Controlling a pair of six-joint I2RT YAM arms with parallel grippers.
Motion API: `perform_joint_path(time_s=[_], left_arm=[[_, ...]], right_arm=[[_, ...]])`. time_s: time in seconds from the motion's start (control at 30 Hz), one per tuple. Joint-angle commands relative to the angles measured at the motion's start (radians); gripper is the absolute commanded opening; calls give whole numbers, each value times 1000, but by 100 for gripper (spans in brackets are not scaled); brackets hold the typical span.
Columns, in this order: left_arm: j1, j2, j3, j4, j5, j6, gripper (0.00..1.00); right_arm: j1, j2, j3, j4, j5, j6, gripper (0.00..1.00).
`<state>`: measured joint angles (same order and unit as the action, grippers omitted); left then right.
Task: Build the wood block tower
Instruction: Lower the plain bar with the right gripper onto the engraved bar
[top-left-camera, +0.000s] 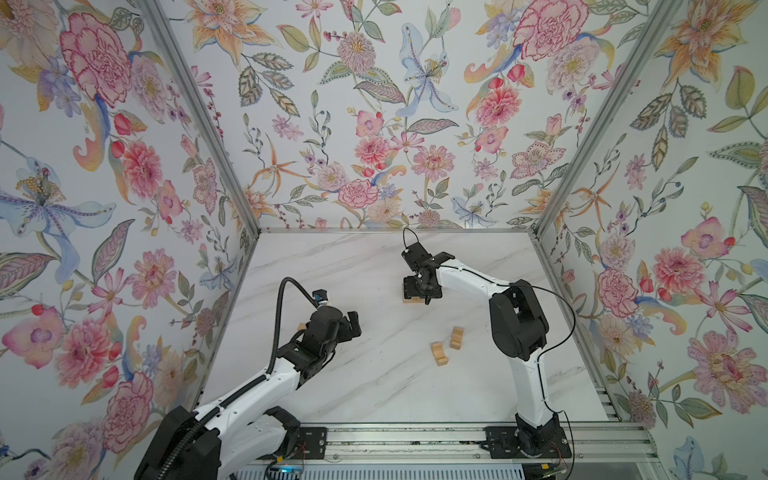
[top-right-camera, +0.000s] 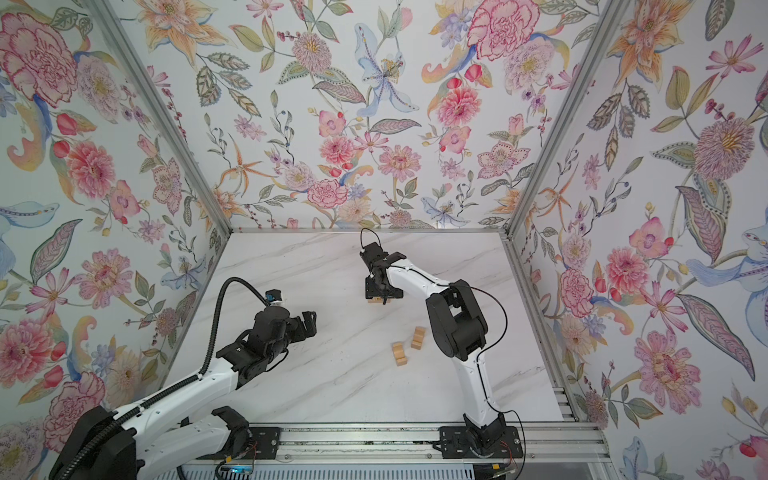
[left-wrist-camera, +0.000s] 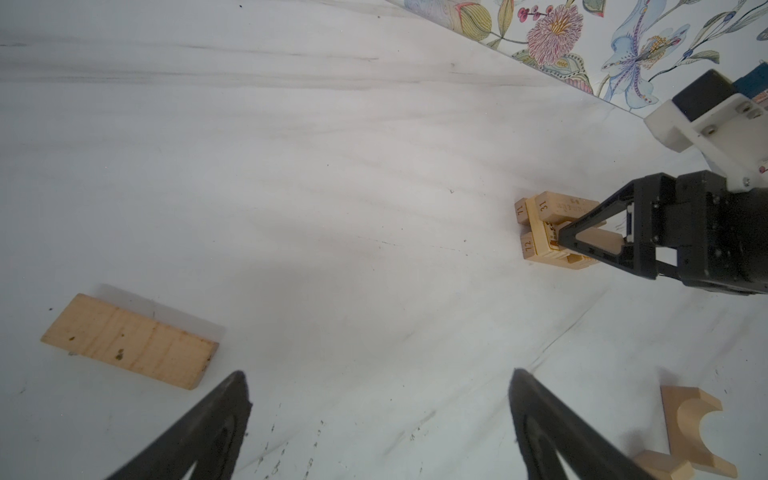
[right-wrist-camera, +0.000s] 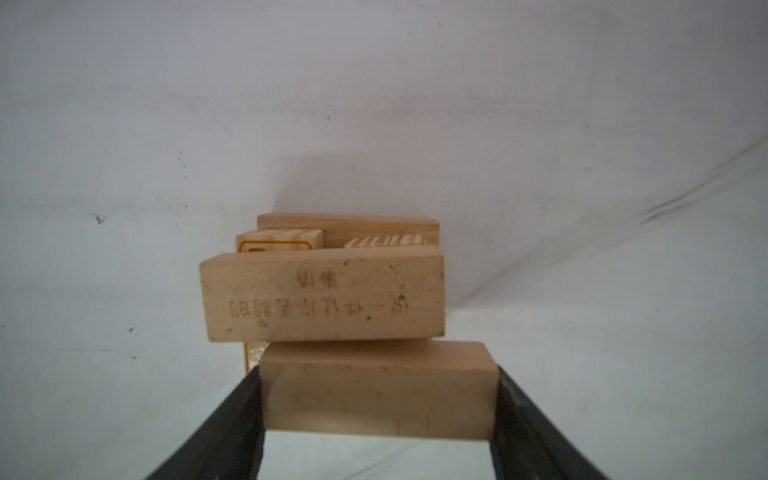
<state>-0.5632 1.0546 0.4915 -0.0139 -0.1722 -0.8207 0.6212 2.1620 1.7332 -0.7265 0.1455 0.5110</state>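
Squarely, right gripper (right-wrist-camera: 378, 374) clamping a smooth tan bar (right-wrist-camera: 378, 401) beside the engraved bar (right-wrist-camera: 324, 299) (square-edged, matte) of the crossed-layer tower (left-wrist-camera: 538, 249), left gripper (left-wrist-camera: 378, 382) spread empty, well apart.

Left arm (top-left-camera: 249, 386): comes up from the 7 o'clock corner of the bench (top-left-camera: 374, 395), wrist aimed toward 2 o'clock. Left gripper (top-left-camera: 352, 326) hangs above the bench, fingers (left-wrist-camera: 224, 424) spread wide with nothing between them.

Right arm (top-left-camera: 528, 374): up from 5 o'clock, elbow bent, forearm running toward 10 o'clock. Right gripper (right-wrist-camera: 378, 376) points down, fingers clamped on the ends of a plain wood block (right-wrist-camera: 378, 399).
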Motion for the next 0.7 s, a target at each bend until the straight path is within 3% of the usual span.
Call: perform_joint_path(time_s=[0.0, 0.67], left_arm=[[-6, -13, 23, -15, -32, 20, 99], [-6, -38, 12, -26, -44, 22, 99]], right_arm=[[10, 27, 19, -3, -11, -6, 62], [18, 48, 48, -4, -22, -1, 63]])
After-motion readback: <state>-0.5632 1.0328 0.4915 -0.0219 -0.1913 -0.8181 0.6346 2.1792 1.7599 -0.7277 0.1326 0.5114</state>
